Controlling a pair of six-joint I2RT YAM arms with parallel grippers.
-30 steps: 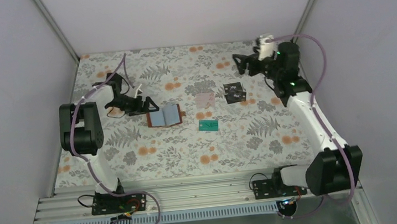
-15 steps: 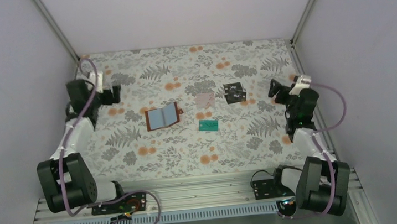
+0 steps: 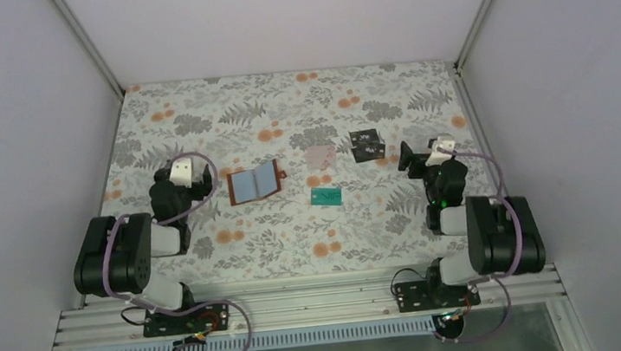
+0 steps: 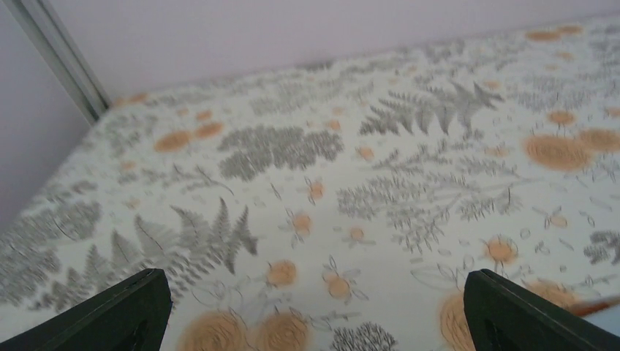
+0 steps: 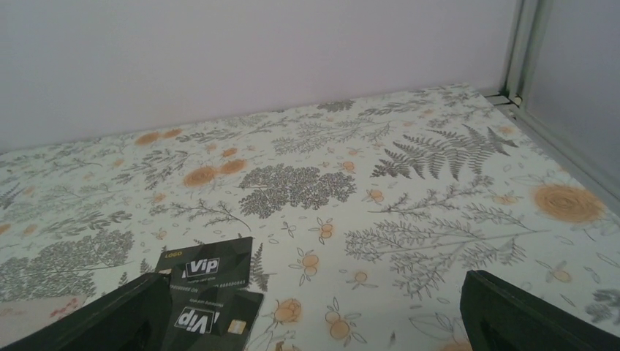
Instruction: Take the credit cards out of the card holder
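The card holder lies open on the table, pale blue-grey inside up, brown tab at its right. A pale pink card, a teal card and black cards lie to its right. The right wrist view shows two overlapping black "Vip" cards just ahead of its left finger. My left gripper is open and empty, left of the holder; its fingers stand wide apart, and a brown edge of the holder shows at the right. My right gripper is open and empty, right of the black cards.
The table has a floral cloth. Grey walls close it on three sides, with metal corner posts. Both arms are folded back near their bases by the aluminium rail.
The right arm has pulled back from the far part of the table, and both arms have folded near their bases. The left gripper has left the holder, which lies open and turned slightly.
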